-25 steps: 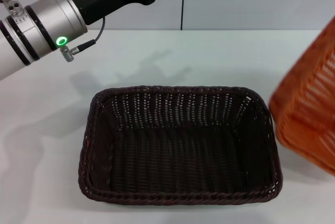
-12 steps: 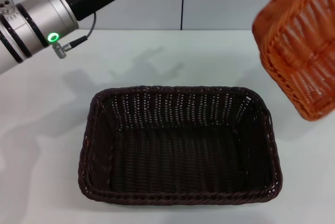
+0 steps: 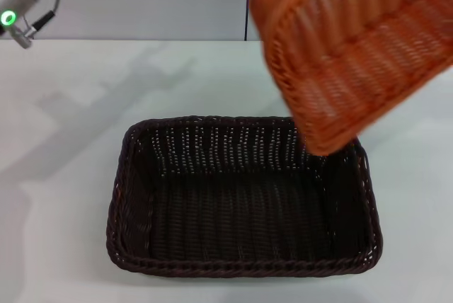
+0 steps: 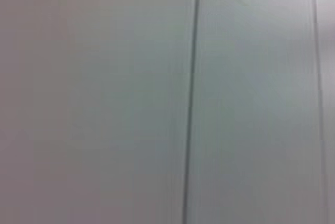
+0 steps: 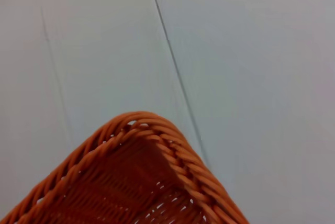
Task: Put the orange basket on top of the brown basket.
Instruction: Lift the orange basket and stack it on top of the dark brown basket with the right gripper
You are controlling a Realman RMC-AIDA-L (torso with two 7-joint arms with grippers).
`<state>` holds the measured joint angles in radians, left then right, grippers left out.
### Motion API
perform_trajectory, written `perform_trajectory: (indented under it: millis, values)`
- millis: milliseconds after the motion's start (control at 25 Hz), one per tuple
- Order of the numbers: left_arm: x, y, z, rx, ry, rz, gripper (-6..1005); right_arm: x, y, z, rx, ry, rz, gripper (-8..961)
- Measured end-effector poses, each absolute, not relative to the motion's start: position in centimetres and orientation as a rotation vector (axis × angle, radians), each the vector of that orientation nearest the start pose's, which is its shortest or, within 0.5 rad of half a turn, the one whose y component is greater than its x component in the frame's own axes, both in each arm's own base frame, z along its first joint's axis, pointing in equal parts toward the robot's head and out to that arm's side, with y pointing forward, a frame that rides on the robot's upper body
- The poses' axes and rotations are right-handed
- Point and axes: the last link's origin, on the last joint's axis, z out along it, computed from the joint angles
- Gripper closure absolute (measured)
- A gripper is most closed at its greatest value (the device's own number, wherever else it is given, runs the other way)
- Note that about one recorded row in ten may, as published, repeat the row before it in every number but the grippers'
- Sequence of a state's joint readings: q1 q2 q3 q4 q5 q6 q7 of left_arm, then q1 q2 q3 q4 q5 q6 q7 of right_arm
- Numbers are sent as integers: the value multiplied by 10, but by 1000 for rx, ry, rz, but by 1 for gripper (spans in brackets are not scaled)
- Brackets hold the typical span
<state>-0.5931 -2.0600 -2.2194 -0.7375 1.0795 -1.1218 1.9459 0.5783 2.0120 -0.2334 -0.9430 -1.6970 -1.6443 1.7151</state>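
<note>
White table (image 3: 64, 175): tilted orange basket (image 3: 354, 48) hides brown basket (image 3: 241, 204) corner.

The brown basket (image 3: 244, 200), dark woven wicker with a braided rim, sits flat and open side up. The orange basket (image 3: 354, 48), bright open-weave wicker, hangs steeply tilted in the air above the brown basket's far right corner.
</note>
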Motion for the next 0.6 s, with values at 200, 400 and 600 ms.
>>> perform_trajectory:
  millis: [200, 400, 600]
  values:
    - [-185, 436, 94, -1935, -367, -1166, 137, 241, 354, 126, -2034, 676, 1470, 761]
    - [-180, 446, 93, -1934, -370, -1119, 137, 254, 341, 95, -2017, 694, 1522, 761]
    - [-171, 455, 87, -1950, -373, -1094, 137, 260, 330, 78, -2041, 718, 1542, 761]
